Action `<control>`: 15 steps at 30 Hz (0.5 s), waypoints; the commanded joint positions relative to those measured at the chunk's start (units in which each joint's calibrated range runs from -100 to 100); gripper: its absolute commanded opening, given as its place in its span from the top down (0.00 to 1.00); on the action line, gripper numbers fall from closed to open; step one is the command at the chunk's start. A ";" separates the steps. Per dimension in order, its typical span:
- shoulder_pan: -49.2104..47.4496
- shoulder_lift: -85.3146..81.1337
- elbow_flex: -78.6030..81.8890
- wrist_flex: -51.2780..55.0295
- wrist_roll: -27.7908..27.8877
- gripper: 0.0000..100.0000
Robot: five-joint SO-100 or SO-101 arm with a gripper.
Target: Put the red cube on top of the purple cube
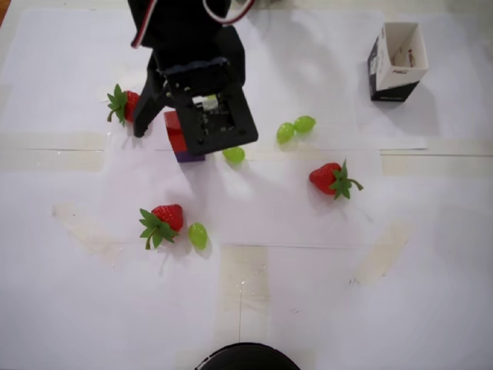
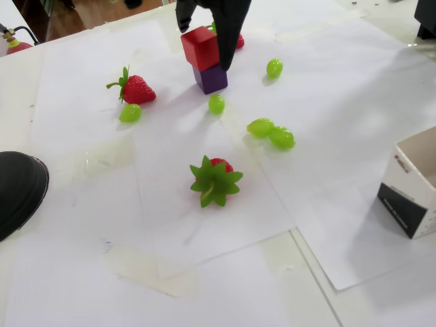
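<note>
The red cube (image 2: 199, 47) rests on top of the purple cube (image 2: 212, 78), slightly offset toward the left in the fixed view. From overhead, only a strip of the red cube (image 1: 174, 131) and a sliver of the purple cube (image 1: 189, 156) show beside the black wrist. My gripper (image 2: 204, 45) is open and straddles the red cube, one finger on each side and apart from its faces. In the overhead view the gripper (image 1: 179, 131) shows one finger (image 1: 145, 114) spread out to the left; the other is hidden under the wrist.
Strawberries (image 1: 127, 105) (image 1: 163, 221) (image 1: 331, 179) and green grapes (image 1: 233, 154) (image 1: 286, 132) (image 1: 198, 235) lie scattered around the stack. A small open box (image 1: 397, 60) stands at the overhead view's top right. A black round object (image 1: 246, 358) sits at the bottom edge.
</note>
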State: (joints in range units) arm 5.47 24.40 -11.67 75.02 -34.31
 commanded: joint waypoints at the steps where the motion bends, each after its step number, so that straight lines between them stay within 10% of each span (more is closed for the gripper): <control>1: -1.35 -13.74 2.58 0.06 -1.71 0.64; 15: -2.38 -37.04 4.58 9.54 -5.52 0.73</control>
State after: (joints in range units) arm 3.90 -2.50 -8.33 81.82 -38.71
